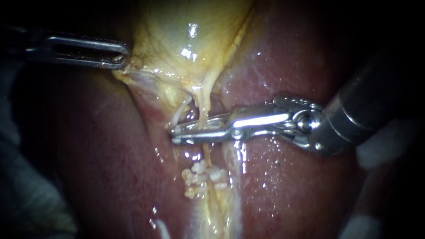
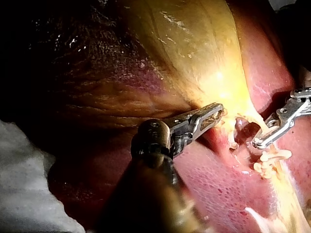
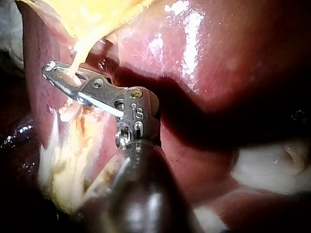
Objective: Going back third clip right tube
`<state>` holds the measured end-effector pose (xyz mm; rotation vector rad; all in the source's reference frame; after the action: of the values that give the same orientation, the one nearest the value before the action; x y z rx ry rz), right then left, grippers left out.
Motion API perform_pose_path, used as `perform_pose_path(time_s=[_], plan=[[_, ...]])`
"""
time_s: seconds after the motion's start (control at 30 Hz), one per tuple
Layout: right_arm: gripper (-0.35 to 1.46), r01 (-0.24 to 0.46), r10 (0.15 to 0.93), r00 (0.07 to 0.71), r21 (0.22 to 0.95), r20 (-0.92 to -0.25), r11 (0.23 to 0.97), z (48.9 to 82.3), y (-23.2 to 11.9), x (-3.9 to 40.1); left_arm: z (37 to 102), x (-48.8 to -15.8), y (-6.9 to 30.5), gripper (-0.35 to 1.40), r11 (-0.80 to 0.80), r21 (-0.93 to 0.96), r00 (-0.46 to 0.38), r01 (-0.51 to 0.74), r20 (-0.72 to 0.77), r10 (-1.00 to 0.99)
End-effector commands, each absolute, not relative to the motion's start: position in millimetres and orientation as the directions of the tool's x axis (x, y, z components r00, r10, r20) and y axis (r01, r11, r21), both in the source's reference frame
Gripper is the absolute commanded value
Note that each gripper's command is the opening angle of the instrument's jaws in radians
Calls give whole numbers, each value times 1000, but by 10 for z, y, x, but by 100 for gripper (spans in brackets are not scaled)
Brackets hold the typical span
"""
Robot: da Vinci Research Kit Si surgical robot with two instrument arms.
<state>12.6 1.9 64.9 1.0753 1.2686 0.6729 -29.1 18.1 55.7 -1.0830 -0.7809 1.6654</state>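
Straddling the tube [image 1: 204,113] above the clips [image 1: 204,177], right tool [image 1: 175,135] stands closed while left tool [image 1: 122,57] pinches gallbladder [image 1: 177,31].

1. The left instrument [image 1: 120,56] ran off into darkness, its shaft cut off by the edge.
2. The tube [image 1: 204,105] vanished behind the right instrument's [image 1: 175,134] jaws.
3. The clips [image 1: 206,177] sat clumped together, too small to count.

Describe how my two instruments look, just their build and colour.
The left instrument has long silver jaws with a slot down the middle, on a rounded metal wrist and dark shaft. The right instrument has a slim bright steel tip of pinned links, a round rivet at the hinge, then a thick dark grey shaft.
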Motion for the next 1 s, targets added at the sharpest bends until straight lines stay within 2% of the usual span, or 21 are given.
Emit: perform_pose_path(time_s=[0.03,0.1,0.2,0.3,0.47,0.6,0.87,1.0], plan=[[-35,153,884,215,908,-415,389,650,18,127,557,-291,182,-35,-329,-867,-140,-374,-298,944],[-4,150,884,213,908,-417,392,652,16,131,557,-290,182,-35,-329,-867,-140,-374,-298,944],[28,146,881,212,905,-423,400,662,9,139,557,-290,182,-35,-329,-867,-140,-374,-298,944],[41,129,880,205,903,-428,409,678,-1,146,557,-289,181,-35,-329,-867,-140,-374,-298,944],[45,102,877,190,897,-442,430,707,-10,147,557,-289,181,-35,-329,-867,-140,-373,-298,944],[46,64,875,161,890,-456,452,721,-3,140,558,-289,181,-35,-330,-867,-140,-374,-298,944],[45,49,868,146,880,-474,472,721,2,132,558,-289,181,-35,-330,-867,-140,-374,-298,944],[45,52,848,138,859,-512,510,716,5,126,558,-289,181,-35,-330,-867,-140,-373,-298,944]])
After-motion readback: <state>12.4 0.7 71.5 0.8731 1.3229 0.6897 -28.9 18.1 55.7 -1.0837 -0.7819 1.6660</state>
